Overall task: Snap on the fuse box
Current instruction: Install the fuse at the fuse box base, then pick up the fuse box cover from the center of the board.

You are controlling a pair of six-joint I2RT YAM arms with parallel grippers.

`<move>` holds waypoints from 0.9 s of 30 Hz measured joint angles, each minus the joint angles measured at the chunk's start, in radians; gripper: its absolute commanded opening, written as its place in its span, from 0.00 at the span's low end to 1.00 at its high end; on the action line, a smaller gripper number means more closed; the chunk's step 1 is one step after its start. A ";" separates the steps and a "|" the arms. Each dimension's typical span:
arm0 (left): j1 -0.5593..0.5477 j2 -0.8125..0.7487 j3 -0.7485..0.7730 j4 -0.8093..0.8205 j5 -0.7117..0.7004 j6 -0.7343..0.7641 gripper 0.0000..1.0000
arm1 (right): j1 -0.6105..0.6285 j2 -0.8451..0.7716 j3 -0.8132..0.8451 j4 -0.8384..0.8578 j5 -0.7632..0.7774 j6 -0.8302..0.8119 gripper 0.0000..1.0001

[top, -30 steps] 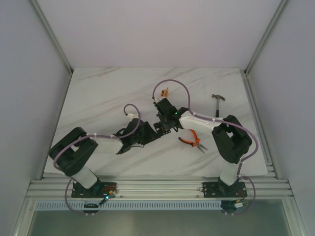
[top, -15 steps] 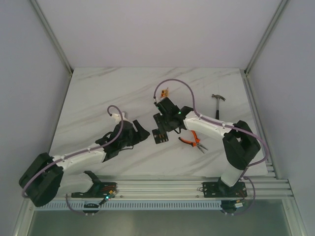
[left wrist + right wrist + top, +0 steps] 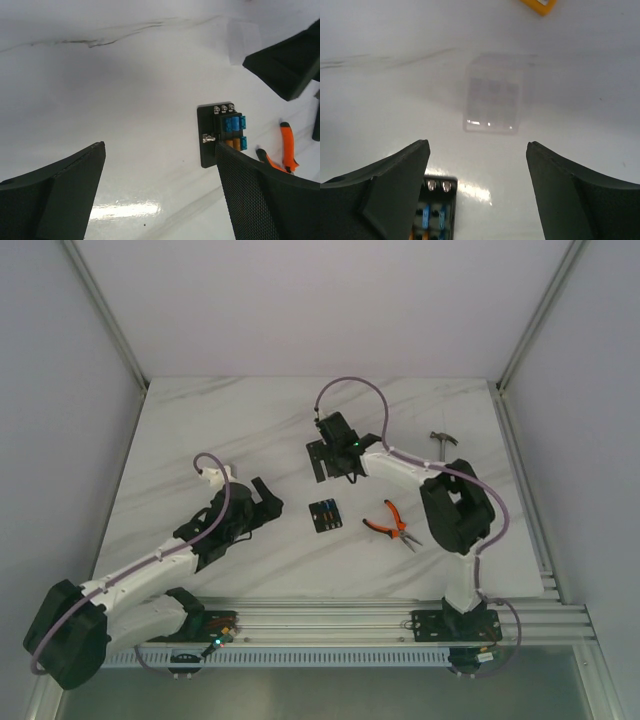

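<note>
The fuse box (image 3: 324,514) lies flat on the white table, a black block with blue and orange fuses on its top, and nothing grips it. My left gripper (image 3: 262,502) stands open to its left, apart from it. In the left wrist view the fuse box (image 3: 220,132) lies just past the right fingertip of my left gripper (image 3: 160,146), whose gap holds only bare table. My right gripper (image 3: 321,462) hovers open behind the box. In the right wrist view a clear plastic cover (image 3: 492,97) lies on the table ahead of my right gripper (image 3: 477,145), with the fuse box (image 3: 436,210) beside the left finger.
Orange-handled pliers (image 3: 390,523) lie right of the fuse box. A small hammer (image 3: 443,445) rests at the back right. A small orange block (image 3: 540,5) sits beyond the clear cover. White walls and metal rails bound the table on three sides.
Both grippers have opened and drawn away from the fuse box, leaving it flat on the table. The left arm swung left and the right arm pulled toward the back.
</note>
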 measured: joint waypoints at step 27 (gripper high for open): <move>0.019 0.021 -0.015 -0.014 0.039 0.010 1.00 | 0.030 0.057 0.020 -0.019 0.066 0.005 0.38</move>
